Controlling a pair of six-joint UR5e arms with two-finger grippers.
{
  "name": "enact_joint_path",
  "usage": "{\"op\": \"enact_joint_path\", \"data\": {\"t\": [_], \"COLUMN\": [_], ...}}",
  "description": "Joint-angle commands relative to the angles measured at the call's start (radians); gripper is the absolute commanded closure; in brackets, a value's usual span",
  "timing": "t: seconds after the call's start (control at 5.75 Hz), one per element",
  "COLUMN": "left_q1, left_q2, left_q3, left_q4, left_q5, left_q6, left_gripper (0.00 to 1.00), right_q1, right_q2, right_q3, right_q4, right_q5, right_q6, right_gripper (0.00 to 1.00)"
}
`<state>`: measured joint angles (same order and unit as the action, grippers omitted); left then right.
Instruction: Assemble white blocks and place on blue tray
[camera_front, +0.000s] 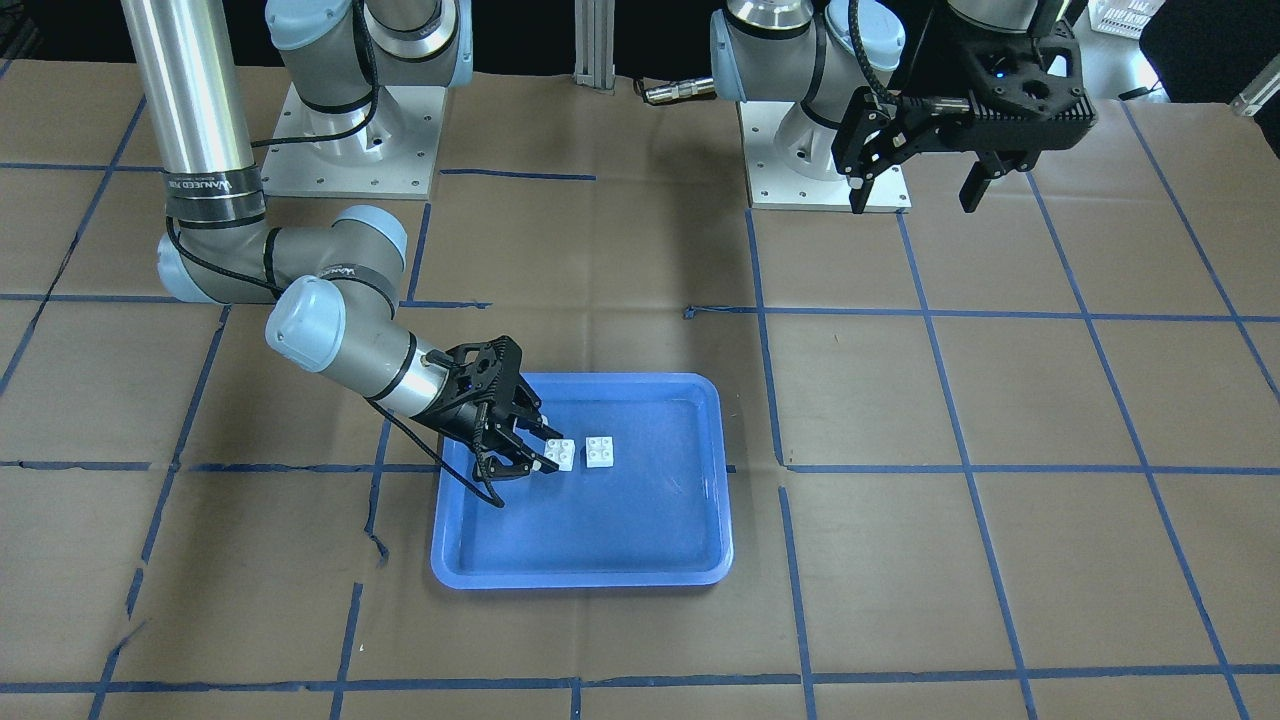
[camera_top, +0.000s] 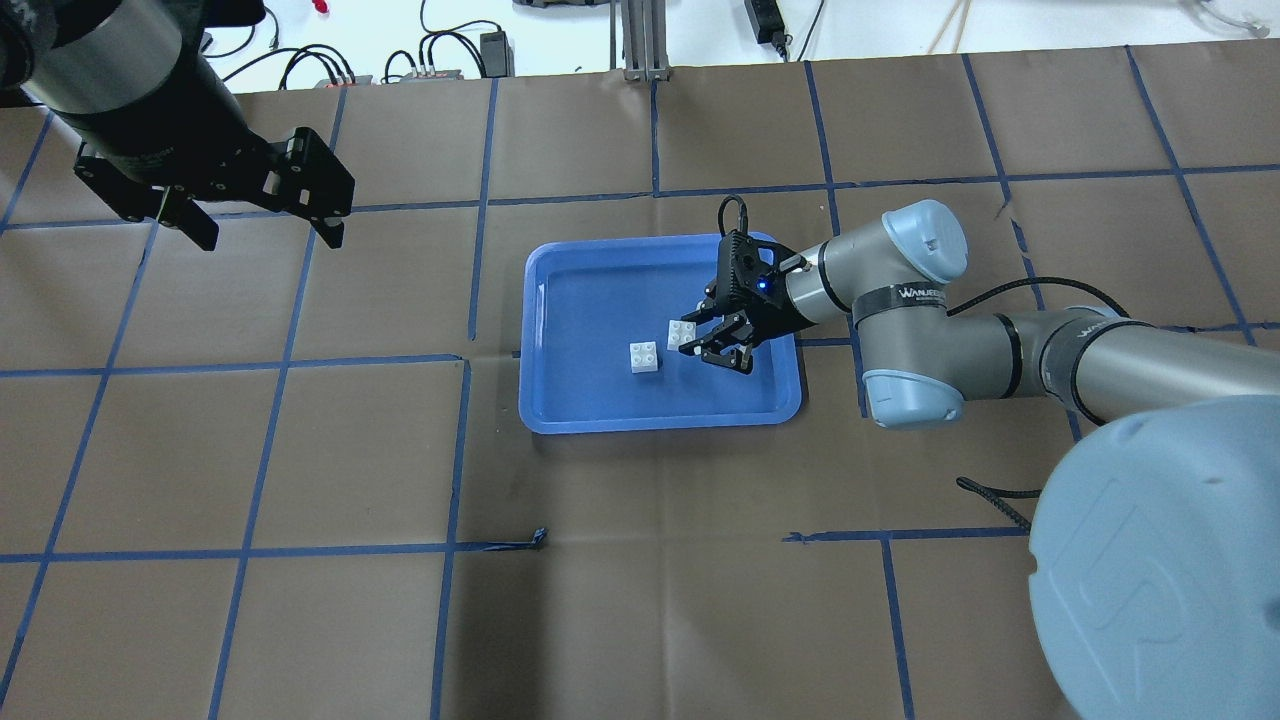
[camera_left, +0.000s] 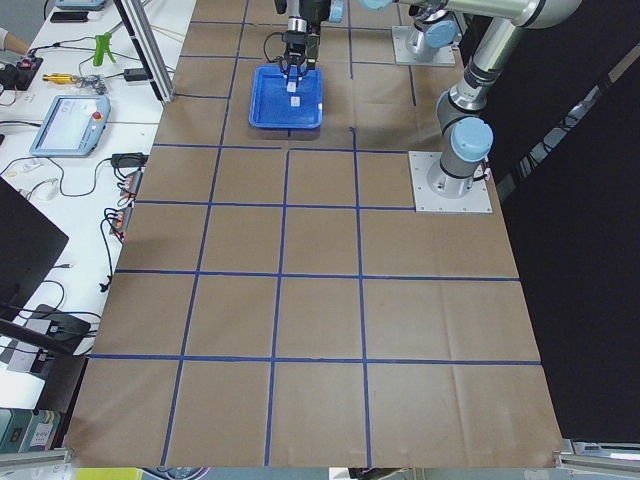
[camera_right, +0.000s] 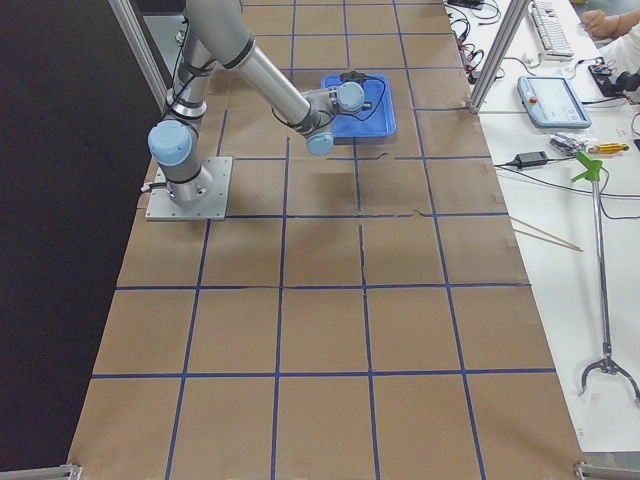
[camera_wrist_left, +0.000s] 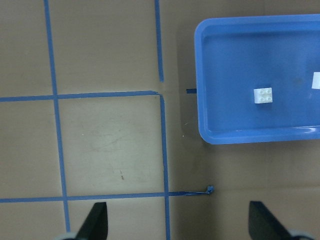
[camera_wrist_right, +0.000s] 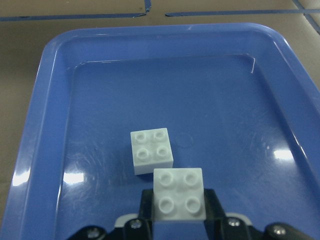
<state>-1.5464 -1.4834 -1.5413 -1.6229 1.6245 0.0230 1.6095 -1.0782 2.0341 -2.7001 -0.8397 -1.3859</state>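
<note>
The blue tray (camera_top: 600, 390) lies mid-table and also shows in the front view (camera_front: 600, 530) and both wrist views (camera_wrist_left: 240, 60) (camera_wrist_right: 200, 90). One white block (camera_top: 644, 357) (camera_front: 600, 452) (camera_wrist_right: 151, 150) (camera_wrist_left: 263, 95) rests studs-up on the tray floor. My right gripper (camera_top: 693, 338) (camera_front: 548, 448) (camera_wrist_right: 179, 200) reaches low into the tray and is shut on the second white block (camera_top: 682, 335) (camera_front: 560, 455) (camera_wrist_right: 179, 195), a small gap from the first. My left gripper (camera_top: 250, 215) (camera_front: 915, 190) (camera_wrist_left: 180, 222) hangs open and empty, high over the table's left side.
Brown paper with blue tape gridlines covers the table (camera_top: 300, 450). The two arm bases (camera_front: 350, 140) (camera_front: 825, 150) stand at the robot's edge. Operator gear and cables lie beyond the far edge (camera_left: 70, 125).
</note>
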Motion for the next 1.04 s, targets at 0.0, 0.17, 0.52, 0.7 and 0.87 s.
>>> {"op": "enact_joint_path", "data": {"t": [0.0,0.17,0.52,0.7,0.87], "left_q1": [0.000,0.000,0.002,0.002,0.002], "left_q2": [0.000,0.000,0.000,0.000,0.000], "left_q3": [0.001,0.001,0.001,0.001,0.001], "left_q4": [0.001,0.001,0.001,0.001,0.001], "left_q5": [0.000,0.000,0.000,0.000,0.000], "left_q6": [0.000,0.000,0.000,0.000,0.000], "left_gripper": [0.01,0.01,0.01,0.01,0.01], "right_q1": [0.016,0.017,0.017,0.017,0.017], "right_q2": [0.006,0.007,0.011,0.009,0.009], "right_q3": [0.000,0.002,0.017,0.026,0.026], "right_q4": [0.000,0.000,0.000,-0.006,-0.010], "right_q5": [-0.002,-0.005,-0.007,-0.004,-0.004], "right_q6": [0.028,0.028,0.028,0.028,0.028], "right_gripper": [0.71,0.70,0.70,0.70,0.70]}}
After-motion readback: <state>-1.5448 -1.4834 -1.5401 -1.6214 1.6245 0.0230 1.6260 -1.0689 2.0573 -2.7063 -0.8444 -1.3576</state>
